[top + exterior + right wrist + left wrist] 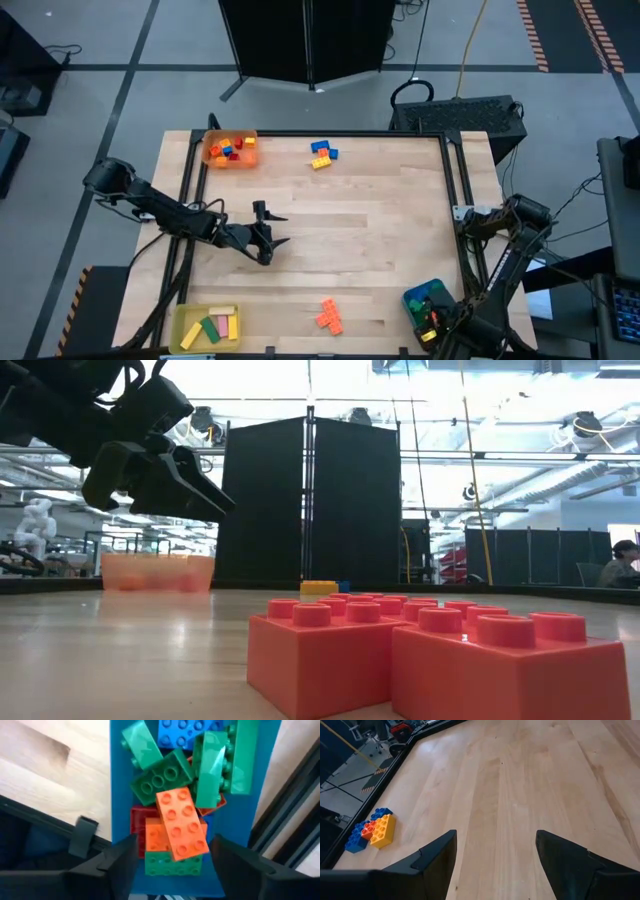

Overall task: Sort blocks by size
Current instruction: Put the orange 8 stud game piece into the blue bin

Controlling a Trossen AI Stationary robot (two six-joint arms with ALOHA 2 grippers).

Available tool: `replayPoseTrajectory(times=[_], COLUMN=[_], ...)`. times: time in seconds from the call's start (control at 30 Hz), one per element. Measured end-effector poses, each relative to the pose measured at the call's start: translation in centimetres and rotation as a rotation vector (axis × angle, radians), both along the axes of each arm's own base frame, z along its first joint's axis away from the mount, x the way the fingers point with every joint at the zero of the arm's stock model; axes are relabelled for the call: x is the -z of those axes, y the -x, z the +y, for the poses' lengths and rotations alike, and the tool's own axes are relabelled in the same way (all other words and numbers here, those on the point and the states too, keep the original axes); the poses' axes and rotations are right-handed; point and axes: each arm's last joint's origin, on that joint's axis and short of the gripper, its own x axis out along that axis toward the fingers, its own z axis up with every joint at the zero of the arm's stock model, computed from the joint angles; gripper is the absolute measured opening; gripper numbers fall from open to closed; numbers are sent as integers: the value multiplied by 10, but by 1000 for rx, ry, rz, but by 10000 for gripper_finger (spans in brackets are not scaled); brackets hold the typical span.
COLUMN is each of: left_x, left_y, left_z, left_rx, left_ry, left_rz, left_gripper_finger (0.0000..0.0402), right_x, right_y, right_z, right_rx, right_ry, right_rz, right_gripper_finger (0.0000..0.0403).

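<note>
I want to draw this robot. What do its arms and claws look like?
Both arms are dark, almost black, built from chunky jointed segments with thin black cables running alongside. The left gripper ends in two flat, pointed black fingers, like a beak. The right gripper has the same dark, wedge-shaped fingers.

Grey floor (pixel 90 110) with orange-striped tape (pixel 540 35) around the wooden tabletop (pixel 380 230), black partition panels (pixel 315 500) behind its far edge, bright ceiling lights (pixel 330 375) above, a seated person (pixel 620 565) far off.
</note>
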Motion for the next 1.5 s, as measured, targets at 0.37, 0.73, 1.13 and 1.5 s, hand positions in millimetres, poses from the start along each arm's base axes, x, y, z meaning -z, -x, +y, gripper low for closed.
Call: replayPoseTrajectory(times=[0.37, 0.73, 1.13, 1.5], left_x=[0, 0, 1, 1], left_y=[0, 0, 0, 0], left_z=[0, 0, 0, -1], left_rx=[0, 0, 2, 22], left_ry=[1, 0, -1, 10], left_rz=[0, 2, 10, 13], left_gripper_finger=[272, 272, 272, 272], right_x=[-2, 25, 88, 109], right_y=[-56, -155, -198, -212], right_z=[-30, -56, -59, -50], right_rx=[-8, -352, -418, -446], right_ry=[210, 196, 174, 115], right_rz=[-379, -568, -561, -638], right_gripper_finger=[242, 242, 242, 242])
